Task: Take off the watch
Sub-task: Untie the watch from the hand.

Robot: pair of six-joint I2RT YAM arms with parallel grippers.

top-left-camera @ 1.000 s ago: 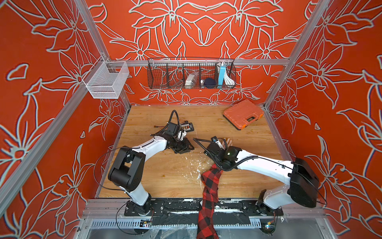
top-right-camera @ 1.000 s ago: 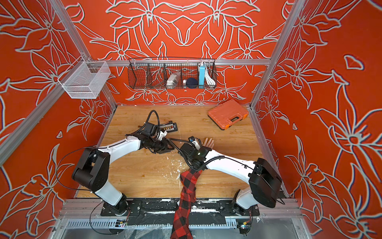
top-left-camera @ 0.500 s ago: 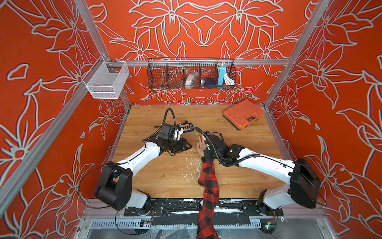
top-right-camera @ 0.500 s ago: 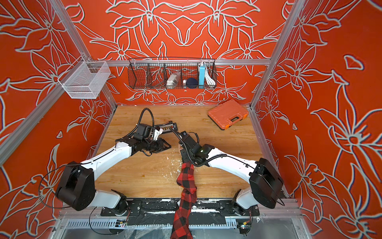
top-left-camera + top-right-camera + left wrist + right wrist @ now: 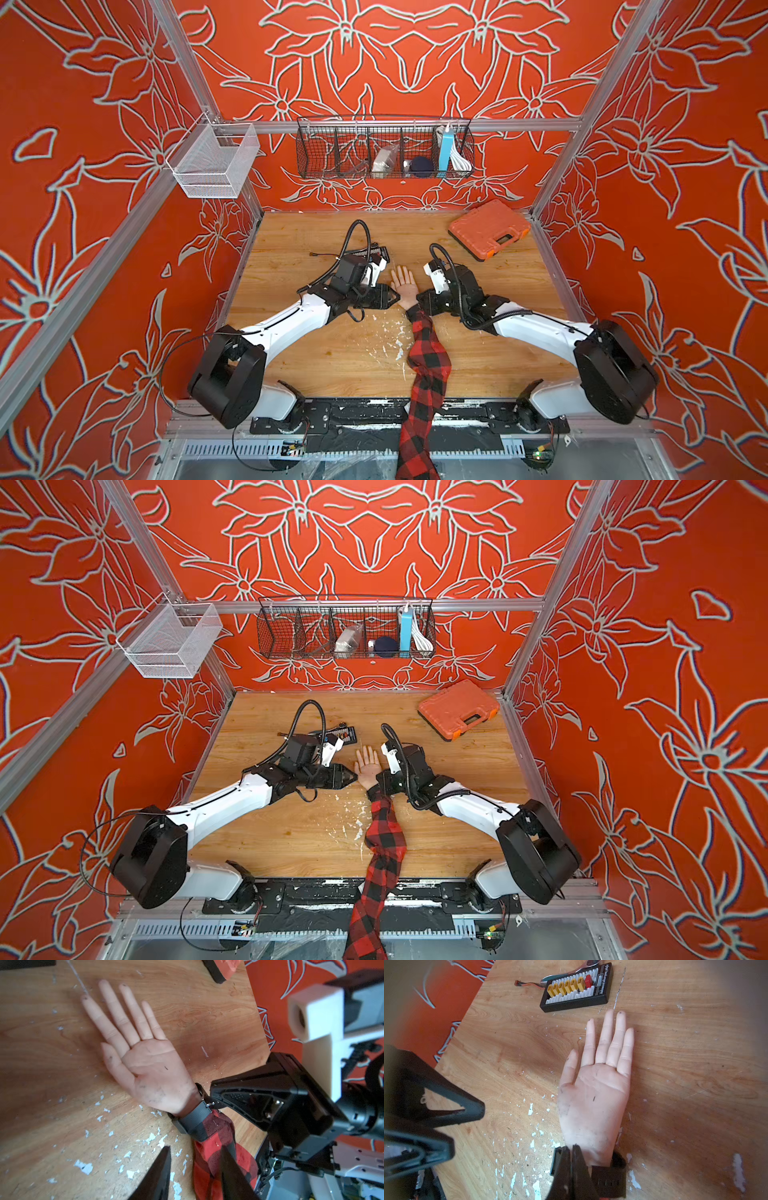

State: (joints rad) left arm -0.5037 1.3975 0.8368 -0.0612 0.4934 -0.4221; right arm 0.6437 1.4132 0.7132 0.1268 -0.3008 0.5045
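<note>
Palm up on the wooden table [image 5: 52, 1064] lies a pale hand [image 5: 149, 1068]. The watch [image 5: 192, 1120] is strapped round its wrist, right at the cuff of a red-and-black checked sleeve [image 5: 216, 1147]. The right gripper [image 5: 572, 1147] sits at the little-finger side, jaws pressed tight together and tips touching the strap by the buckle. Whether any strap is pinched between them, I can't tell. The left gripper [image 5: 195, 1149] hovers on the thumb side with a modest gap between its jaws, holding nothing. Beyond the hand's fingertips sits a black board with yellow connectors [image 5: 577, 988].
</note>
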